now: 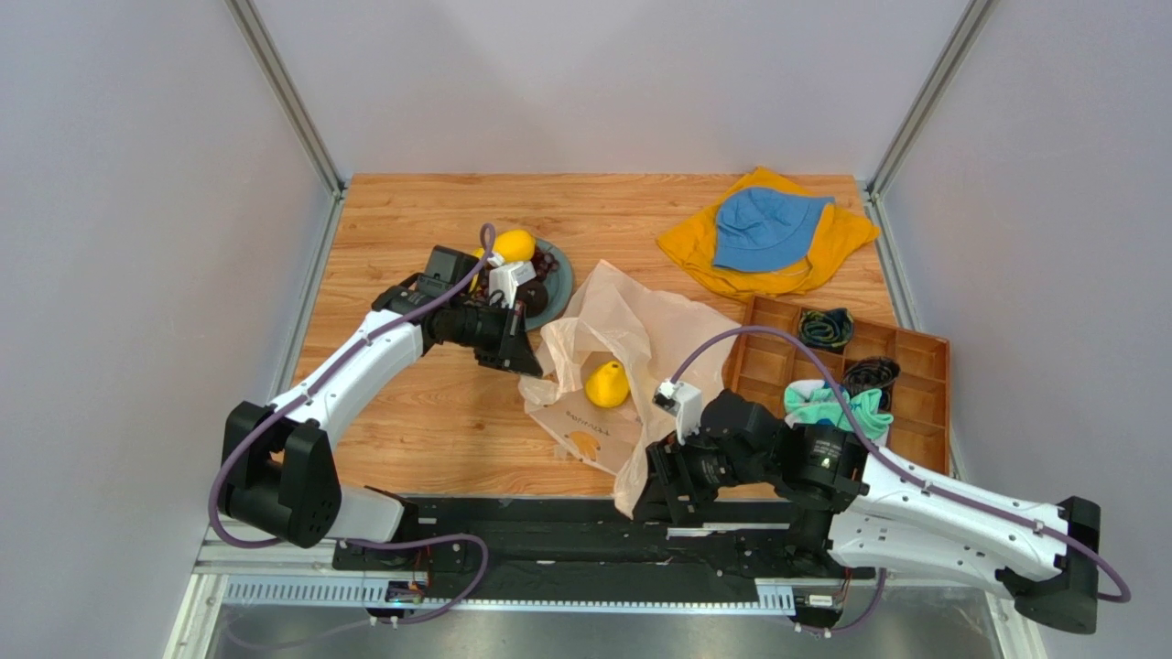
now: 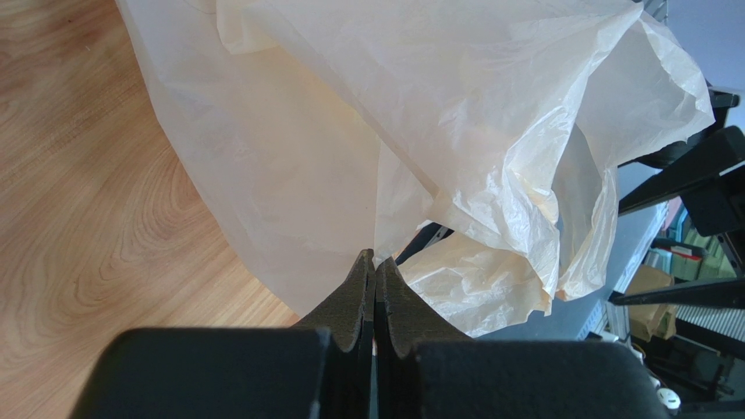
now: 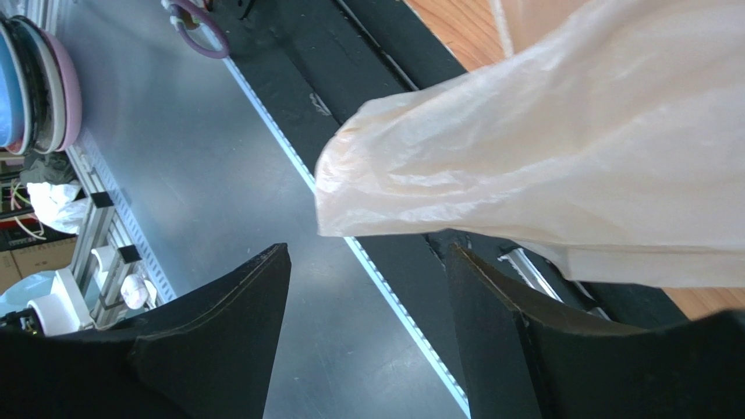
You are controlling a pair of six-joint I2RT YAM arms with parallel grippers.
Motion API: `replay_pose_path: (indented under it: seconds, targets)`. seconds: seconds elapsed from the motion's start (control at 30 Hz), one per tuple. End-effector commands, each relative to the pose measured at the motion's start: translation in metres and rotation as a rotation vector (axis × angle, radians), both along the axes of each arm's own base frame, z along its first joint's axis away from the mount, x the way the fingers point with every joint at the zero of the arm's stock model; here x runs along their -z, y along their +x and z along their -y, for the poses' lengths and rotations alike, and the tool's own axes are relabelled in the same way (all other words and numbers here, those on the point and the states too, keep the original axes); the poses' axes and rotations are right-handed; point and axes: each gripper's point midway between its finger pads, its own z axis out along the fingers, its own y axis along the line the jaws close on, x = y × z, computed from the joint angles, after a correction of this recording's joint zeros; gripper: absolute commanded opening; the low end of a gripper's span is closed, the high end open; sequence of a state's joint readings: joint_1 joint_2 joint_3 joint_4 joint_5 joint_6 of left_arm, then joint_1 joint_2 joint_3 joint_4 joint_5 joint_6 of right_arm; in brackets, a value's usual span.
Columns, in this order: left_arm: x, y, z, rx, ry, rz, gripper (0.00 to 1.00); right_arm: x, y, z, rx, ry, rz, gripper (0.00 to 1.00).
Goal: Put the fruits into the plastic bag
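Observation:
The peach-beige plastic bag (image 1: pixel 647 337) lies crumpled mid-table, its near corner hanging over the table's front edge. One roundish yellow fruit (image 1: pixel 607 385) sits in the bag's open folds. Another yellow fruit (image 1: pixel 515 246) and a dark fruit (image 1: pixel 534 295) are on the grey-blue plate (image 1: pixel 557 268), partly hidden by my left arm. A banana is partly visible at the plate's left edge. My left gripper (image 1: pixel 534 363) is shut on the bag's left edge; in the left wrist view (image 2: pixel 374 262) the film (image 2: pixel 367 131) runs into the closed tips. My right gripper (image 1: pixel 660 481) is open in the right wrist view (image 3: pixel 367 253), with the bag's corner (image 3: pixel 568 148) just above it, not touching.
Orange and blue cloths (image 1: pixel 764 234) lie at the back right. A wooden compartment tray (image 1: pixel 915 364) with small items stands at the right. The black base rail (image 1: pixel 578 529) runs along the near edge. Metal frame posts border both sides.

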State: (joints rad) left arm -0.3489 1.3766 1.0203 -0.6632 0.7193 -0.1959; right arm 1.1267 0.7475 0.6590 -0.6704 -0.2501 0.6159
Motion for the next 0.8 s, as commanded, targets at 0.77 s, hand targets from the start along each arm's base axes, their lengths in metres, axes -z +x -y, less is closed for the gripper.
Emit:
replay_pose_path:
  seconds: [0.77]
  targets:
    - [-0.007, 0.001, 0.0, -0.009, -0.018, 0.021, 0.0, -0.011, 0.016, -0.047, 0.206, -0.149, 0.504, 0.7]
